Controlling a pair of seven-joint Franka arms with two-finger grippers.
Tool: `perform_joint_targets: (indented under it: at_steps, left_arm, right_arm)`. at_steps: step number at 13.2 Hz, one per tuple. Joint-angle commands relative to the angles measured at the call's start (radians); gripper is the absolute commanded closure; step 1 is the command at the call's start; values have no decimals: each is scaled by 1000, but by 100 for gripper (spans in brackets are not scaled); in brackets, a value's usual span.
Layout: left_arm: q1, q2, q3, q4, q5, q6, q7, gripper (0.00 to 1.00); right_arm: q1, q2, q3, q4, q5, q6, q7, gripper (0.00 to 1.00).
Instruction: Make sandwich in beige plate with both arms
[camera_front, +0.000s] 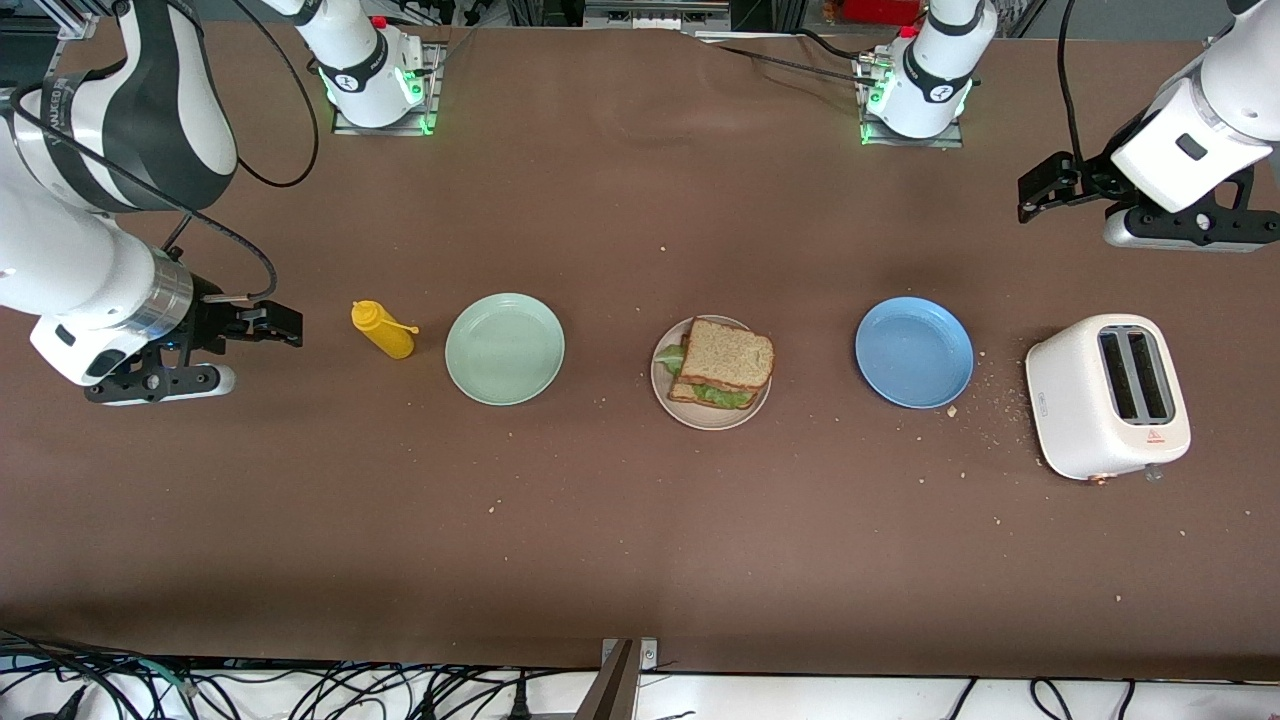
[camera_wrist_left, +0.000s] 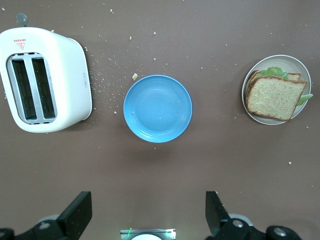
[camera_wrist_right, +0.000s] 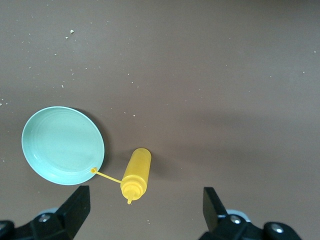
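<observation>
1. Well, from where I sit the job looks done. The sandwich (camera_front: 725, 364) is built: one slice of bread on the bottom, green lettuce in the middle, one slice on top.
2. It sits on the beige plate (camera_front: 663, 388), in the middle of the worktop (camera_front: 640, 540). That plate is between the green plate (camera_front: 504, 348) and the blue plate (camera_front: 913, 351).
3. I see nothing left to add. Both other plates have no food on them, and the slots of the toaster (camera_front: 1108, 397) look dark, with no bread showing.
4. My left claw (camera_front: 1040, 190) hangs up high, over the worktop near the toaster, at the left arm's end. Its fingers are spread wide and it has hold of nothing.
5. My right claw (camera_front: 270, 324) hangs over the worktop just beside the yellow bottle (camera_front: 382, 329), at the right arm's end. Its fingers are spread wide too, with nothing between them.
6. Both claws are well apart from the sandwich. I think both arms are just waiting now.
</observation>
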Motion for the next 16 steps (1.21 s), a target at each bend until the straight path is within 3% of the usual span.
perform_joint_targets:
  at_steps: [1,16]
  left_arm:
    - [7,-24,-5,-17,21,-5,6,0]
    - [5,-24,-5,-6,21,-27,5,0]
  right_arm:
    - [-3,-7,2,-5,15,-7,-2,0]
    - [-3,-8,2,-6,15,-10,1,0]
